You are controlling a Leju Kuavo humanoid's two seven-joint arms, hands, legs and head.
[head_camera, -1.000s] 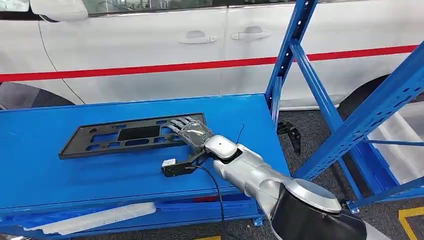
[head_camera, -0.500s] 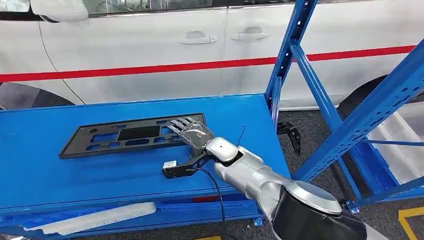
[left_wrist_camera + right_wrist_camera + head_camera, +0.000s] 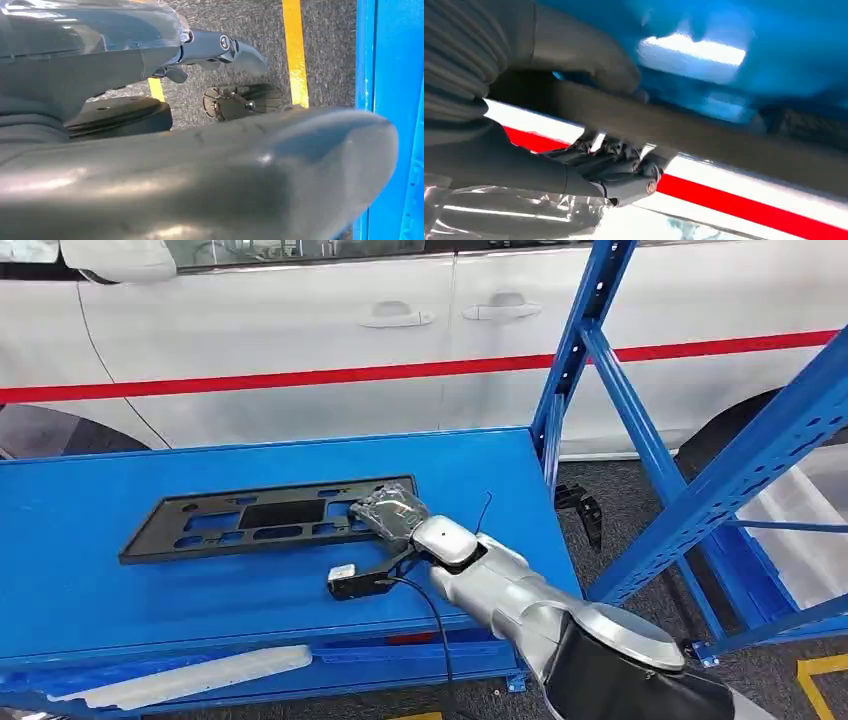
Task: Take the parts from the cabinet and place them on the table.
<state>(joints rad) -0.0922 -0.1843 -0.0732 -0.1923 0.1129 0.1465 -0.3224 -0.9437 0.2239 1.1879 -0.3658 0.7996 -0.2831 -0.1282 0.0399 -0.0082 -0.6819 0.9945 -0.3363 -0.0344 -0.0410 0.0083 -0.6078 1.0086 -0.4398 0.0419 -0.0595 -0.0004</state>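
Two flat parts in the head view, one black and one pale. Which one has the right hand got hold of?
The black plate on the blue shelf top; the right hand grips its end. The pale strip lies lower, untouched.

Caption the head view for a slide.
Right hand grips the black plastic frame on the blue shelf.

I see one part — a long, flat black plastic panel point(image 3: 262, 519) with rows of rectangular cut-outs and a solid dark patch near its middle. It lies flat on the blue table point(image 3: 100, 580), left of centre in my head view, its long side running nearly across the frame and rising slightly to the right. Its right end is covered. In my right wrist view it shows as a blurred dark bar point(image 3: 684, 132) — edge-on.
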